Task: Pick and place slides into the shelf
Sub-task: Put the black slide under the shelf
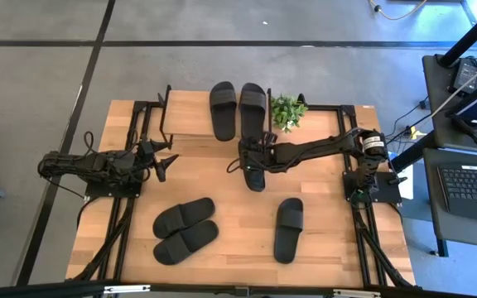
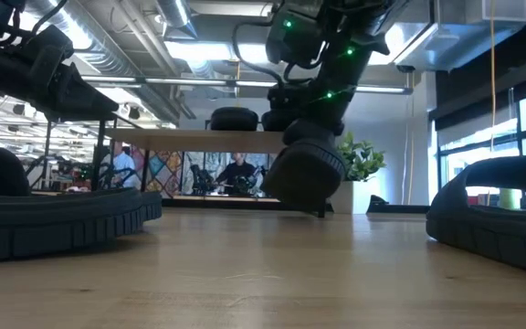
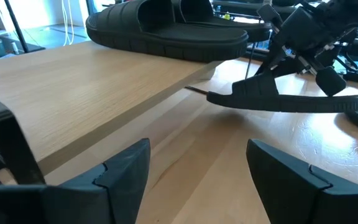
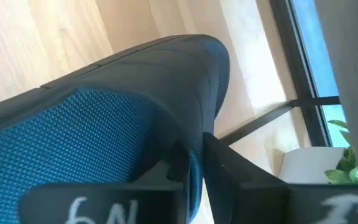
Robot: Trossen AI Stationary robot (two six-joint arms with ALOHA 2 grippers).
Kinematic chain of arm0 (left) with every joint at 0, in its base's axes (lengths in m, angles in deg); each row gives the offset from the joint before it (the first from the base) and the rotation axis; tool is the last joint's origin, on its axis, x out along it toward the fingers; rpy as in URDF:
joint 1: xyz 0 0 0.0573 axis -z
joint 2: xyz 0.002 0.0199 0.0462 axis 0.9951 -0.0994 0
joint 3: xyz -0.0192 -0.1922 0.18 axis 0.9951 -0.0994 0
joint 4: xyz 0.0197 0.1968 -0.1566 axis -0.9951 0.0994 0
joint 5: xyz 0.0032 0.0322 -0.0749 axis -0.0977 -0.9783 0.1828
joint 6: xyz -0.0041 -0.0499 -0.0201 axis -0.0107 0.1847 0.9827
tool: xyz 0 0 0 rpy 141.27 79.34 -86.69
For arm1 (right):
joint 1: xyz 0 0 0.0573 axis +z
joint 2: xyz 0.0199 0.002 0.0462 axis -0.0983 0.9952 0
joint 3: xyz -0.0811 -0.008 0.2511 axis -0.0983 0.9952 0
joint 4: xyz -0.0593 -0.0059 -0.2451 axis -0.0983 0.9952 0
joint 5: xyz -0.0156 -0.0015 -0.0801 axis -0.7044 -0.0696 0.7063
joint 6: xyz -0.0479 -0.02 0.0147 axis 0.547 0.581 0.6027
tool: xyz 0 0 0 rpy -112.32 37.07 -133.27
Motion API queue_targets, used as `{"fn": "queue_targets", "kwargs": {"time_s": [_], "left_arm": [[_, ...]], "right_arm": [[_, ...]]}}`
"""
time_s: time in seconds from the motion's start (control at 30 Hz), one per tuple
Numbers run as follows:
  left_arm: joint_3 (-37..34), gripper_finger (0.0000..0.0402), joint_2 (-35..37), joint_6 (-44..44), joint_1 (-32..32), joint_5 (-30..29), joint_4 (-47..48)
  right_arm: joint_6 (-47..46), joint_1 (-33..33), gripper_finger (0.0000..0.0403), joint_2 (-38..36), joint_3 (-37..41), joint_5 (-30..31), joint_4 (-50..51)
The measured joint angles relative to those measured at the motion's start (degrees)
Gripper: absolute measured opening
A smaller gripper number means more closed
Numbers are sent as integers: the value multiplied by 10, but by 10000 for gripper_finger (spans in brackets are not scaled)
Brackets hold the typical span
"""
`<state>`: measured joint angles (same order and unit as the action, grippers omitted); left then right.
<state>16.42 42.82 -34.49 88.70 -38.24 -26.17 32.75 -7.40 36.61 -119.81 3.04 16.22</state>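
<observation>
Black fingers of the left gripper point(image 1: 166, 157) stand spread, empty, beside the shelf point(image 1: 190, 116). Two slides point(image 1: 237, 106) lie on its plank top (a plant point(image 1: 288, 110) alongside). Just in front, the right gripper point(image 1: 252, 157) pinches a slide point(image 1: 253, 174) by its strap, toe tilted.

A: How many slides point(image 1: 223, 110) were counted in the high view?
B: Six: two on the shelf point(image 1: 190, 112), one at its front edge, three on the table point(image 1: 222, 203).
A: And shelves, plants, arms?
B: One shelf, one potted plant point(image 1: 287, 111), two arms, each with one gripper.
</observation>
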Motion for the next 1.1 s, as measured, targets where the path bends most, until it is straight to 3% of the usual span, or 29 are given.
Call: {"fn": "queue_targets", "kwargs": {"time_s": [0.4, 0.87, 1.1], "left_arm": [[0, 258, 0, -1, 0, 0, 0], [0, 258, 0, -1, 0, 0, 0], [0, 258, 0, -1, 0, 0, 0]], "right_arm": [[2, 0, 29, 24, 0, -3, -6], [-3, -1, 116, 27, 1, -30, -9], [-34, 1, 126, 27, 1, -34, -9]]}}
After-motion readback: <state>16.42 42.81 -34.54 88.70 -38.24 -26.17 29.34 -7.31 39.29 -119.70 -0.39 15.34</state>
